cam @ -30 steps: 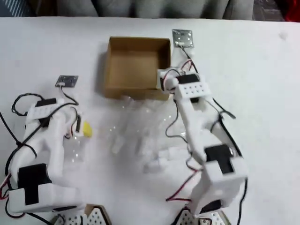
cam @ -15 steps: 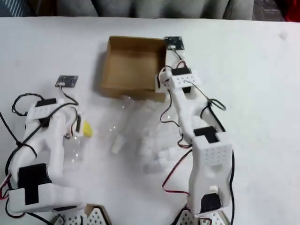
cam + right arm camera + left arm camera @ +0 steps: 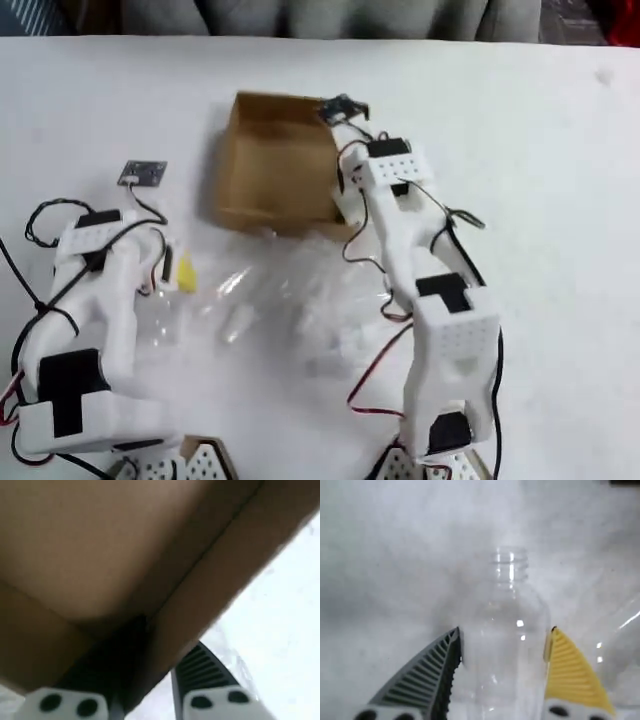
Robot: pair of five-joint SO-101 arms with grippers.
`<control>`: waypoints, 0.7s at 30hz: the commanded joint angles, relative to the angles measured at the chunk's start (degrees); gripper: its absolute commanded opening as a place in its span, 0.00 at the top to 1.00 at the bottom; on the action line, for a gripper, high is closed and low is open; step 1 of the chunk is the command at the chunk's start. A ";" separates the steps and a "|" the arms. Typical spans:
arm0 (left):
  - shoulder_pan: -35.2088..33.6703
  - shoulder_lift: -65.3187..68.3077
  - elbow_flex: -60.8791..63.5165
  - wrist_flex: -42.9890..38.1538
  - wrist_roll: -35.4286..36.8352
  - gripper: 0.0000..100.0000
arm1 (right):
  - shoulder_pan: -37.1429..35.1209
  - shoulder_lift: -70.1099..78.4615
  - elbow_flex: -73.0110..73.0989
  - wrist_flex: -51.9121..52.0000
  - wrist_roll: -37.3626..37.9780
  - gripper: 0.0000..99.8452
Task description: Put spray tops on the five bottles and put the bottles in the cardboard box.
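On cardboard box [image 3: 280,165] wall: R pincer [image 3: 161,652] apparently clamped; L pincer [image 3: 505,632] grips clear bottle [image 3: 510,580].

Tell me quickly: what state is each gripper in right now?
Left gripper: closed on a clear bottle with no spray top.
Right gripper: closed on the cardboard box wall, one finger inside, one outside.

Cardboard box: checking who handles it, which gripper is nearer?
Right. The right gripper straddles a wall of the cardboard box; the left gripper sits apart, around a clear bottle.
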 commanded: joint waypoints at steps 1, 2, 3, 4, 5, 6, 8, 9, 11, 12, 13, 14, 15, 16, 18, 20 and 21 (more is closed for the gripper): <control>0.57 -3.30 -0.35 -1.14 0.44 0.75 | -0.48 -11.47 7.21 -2.51 7.38 0.98; 0.57 -3.30 -0.35 -1.14 0.44 0.75 | -0.48 -13.23 9.41 -3.65 8.26 0.98; 0.57 -3.30 -0.35 -1.14 0.53 0.75 | -0.40 -14.73 11.25 -4.88 7.82 0.98; 0.57 -3.30 -0.35 -1.14 0.53 0.75 | -0.31 -16.04 13.01 -6.02 5.98 0.98; 0.57 -3.30 -0.35 -1.14 0.53 0.75 | -0.31 -16.84 14.33 -6.99 3.87 0.98; 0.57 -3.30 -0.35 -1.14 0.53 0.75 | -0.22 -17.27 15.12 -7.60 2.11 0.98; 0.57 -3.30 -0.35 -1.14 0.53 0.75 | -0.22 -17.27 15.47 -7.96 -1.49 0.98; 0.57 -3.30 -0.35 -1.14 0.53 0.75 | -0.22 -16.92 15.47 -7.96 -3.43 0.98; 0.57 -3.30 -0.35 -1.14 0.53 0.75 | -0.22 -16.13 15.38 -7.96 -7.47 0.98; 0.57 -3.30 -0.35 -1.14 0.53 0.75 | -0.22 -15.96 15.38 -7.96 -9.23 0.98; 0.57 -3.30 -0.35 -1.14 0.53 0.75 | -0.31 -15.87 15.38 -7.87 -10.64 0.97; 0.57 -3.30 -0.35 -1.14 0.53 0.75 | -0.31 -16.13 15.38 -7.43 -11.52 0.96; 0.57 -3.30 -0.35 -1.14 0.53 0.75 | -0.31 -16.40 15.38 -7.16 -12.22 0.93; 0.57 -3.30 -0.35 -1.14 0.53 0.75 | -0.22 -16.92 15.21 -6.37 -12.84 0.89; 0.57 -3.30 -0.44 -1.14 0.53 0.75 | -0.04 -18.59 13.80 -3.82 -13.10 0.83; 0.57 -3.30 -0.44 -1.14 0.35 0.75 | 0.04 -20.44 11.78 -0.04 -13.19 0.79; 0.57 -3.30 -0.44 -1.14 0.35 0.75 | 0.13 -21.49 10.64 2.24 -13.01 0.79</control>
